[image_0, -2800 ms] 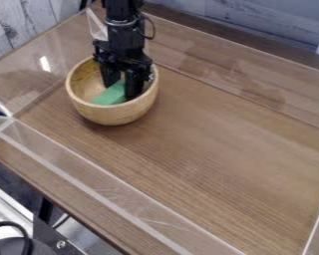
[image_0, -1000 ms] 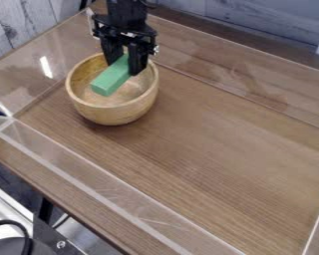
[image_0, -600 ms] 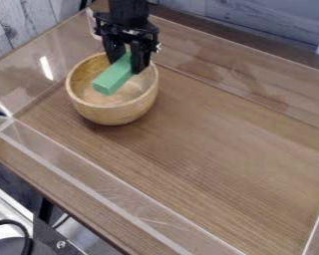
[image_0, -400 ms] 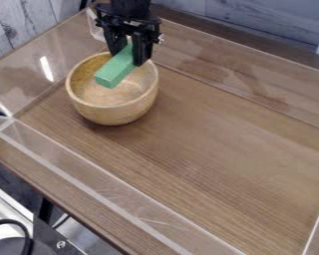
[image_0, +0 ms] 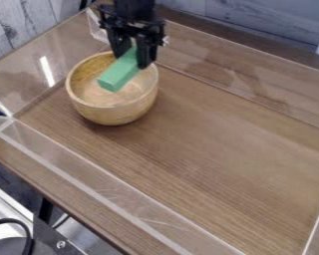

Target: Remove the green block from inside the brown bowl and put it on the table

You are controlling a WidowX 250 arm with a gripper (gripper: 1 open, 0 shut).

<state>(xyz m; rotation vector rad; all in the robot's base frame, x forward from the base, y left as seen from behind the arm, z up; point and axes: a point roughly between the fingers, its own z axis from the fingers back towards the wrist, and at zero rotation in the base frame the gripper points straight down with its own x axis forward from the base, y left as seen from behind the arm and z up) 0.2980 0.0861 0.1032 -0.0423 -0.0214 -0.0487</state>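
Observation:
The green block (image_0: 120,73) hangs tilted in the air above the brown bowl (image_0: 111,102), its lower end over the bowl's inside. My black gripper (image_0: 136,58) points down and is shut on the block's upper end, above the bowl's far right rim. The bowl rests on the wood-grain table (image_0: 215,149) at the back left. Nothing else shows inside the bowl.
Clear plastic walls (image_0: 69,159) edge the table along the front left and back. Wide bare tabletop stretches to the right and front of the bowl.
The gripper has risen and shifted slightly right with the green block, lifting it out of the bowl's inside to above the rim. The bowl stayed put.

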